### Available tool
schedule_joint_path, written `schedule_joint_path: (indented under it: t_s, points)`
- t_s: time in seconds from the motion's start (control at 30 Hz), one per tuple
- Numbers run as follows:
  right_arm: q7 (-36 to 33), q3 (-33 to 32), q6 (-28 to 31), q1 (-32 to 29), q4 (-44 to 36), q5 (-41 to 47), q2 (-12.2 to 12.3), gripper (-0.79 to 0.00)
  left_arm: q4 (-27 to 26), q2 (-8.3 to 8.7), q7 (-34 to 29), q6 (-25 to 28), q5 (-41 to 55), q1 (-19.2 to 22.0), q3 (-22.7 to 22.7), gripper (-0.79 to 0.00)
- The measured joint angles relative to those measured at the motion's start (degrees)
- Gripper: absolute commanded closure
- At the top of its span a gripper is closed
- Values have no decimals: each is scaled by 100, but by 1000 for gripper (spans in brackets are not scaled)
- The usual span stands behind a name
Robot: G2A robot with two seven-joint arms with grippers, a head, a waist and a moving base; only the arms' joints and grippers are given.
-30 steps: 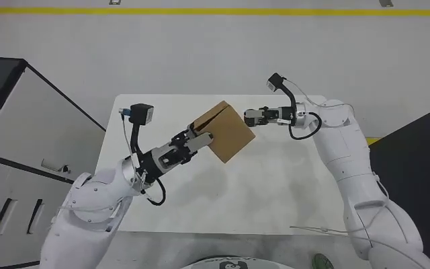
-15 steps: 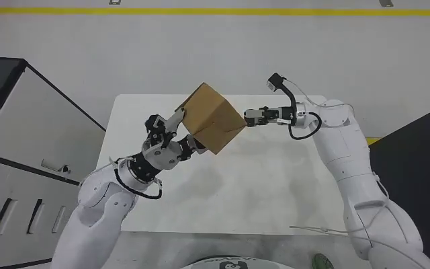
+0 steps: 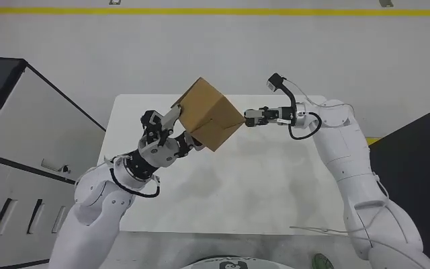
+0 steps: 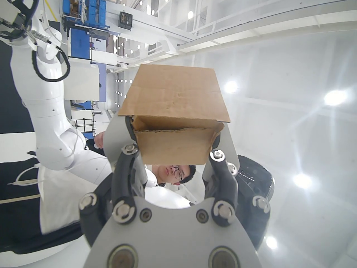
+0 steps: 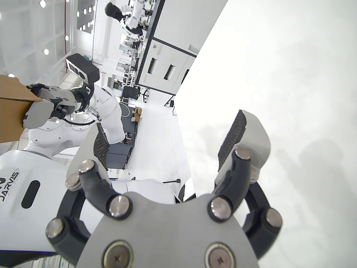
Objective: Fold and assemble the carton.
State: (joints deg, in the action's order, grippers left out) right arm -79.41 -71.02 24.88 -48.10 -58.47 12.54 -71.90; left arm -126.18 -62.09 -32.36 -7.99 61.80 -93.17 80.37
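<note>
- Two grippers are at one brown carton (image 3: 209,113), which is held in the air, tilted, over the far left part of the white table (image 3: 269,195).
- From above, the carton shows closed, flat faces, with one corner pointing toward the table's far edge and another toward the right arm.
- The left gripper (image 3: 183,134) is at the carton's near-left end, coming up from below and beside it.
- In the left wrist view the left gripper (image 4: 171,138) is clamped on the carton (image 4: 173,146): its two pale fingers (image 4: 117,135) press against opposite sides of the box end.
- On that end a long flap (image 4: 173,96) juts out past the panel below it. A dark gap between the two shows a little of the inside.
- The right gripper (image 3: 248,118) lies level, with its tip just beside the carton's right-hand corner. Whether it touches the cardboard cannot be told.
- In the right wrist view the right gripper (image 5: 171,129) has its ribbed fingers (image 5: 234,132) spread wide, with bare table (image 5: 279,57) behind only one of them.
- That same view shows an edge of the carton (image 5: 9,107) well off to one side of the spread fingers, with the left gripper (image 5: 39,107) against it.
- Beside the table's left edge stands a grey cabinet (image 3: 40,134) with a dark top corner.
- On the floor beyond the table runs a yellow line (image 3: 215,11).
</note>
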Motion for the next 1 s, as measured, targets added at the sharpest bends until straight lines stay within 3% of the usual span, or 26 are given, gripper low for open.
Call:
schedule_joint_path:
  t_s: [0.23,0.43,0.5,0.73,0.83,1.0]
  points:
    - [0,0,0,0,0,0,0,-785,-60,-76,947,-794,2596,-81,29,0]
    - [0,0,0,0,0,0,0,-785,-143,-97,1084,-1013,3469,-33,144,0]
    - [0,0,0,0,0,0,0,-785,-201,-84,975,-913,3095,5,213,0]
    - [0,0,0,0,0,0,0,-785,-306,2,-107,100,-648,15,205,0]
    - [0,0,0,0,0,0,0,-785,-290,27,-393,599,-1836,-13,210,0]
    - [0,0,0,0,0,0,0,-785,-260,29,-378,966,-2565,-72,194,0]
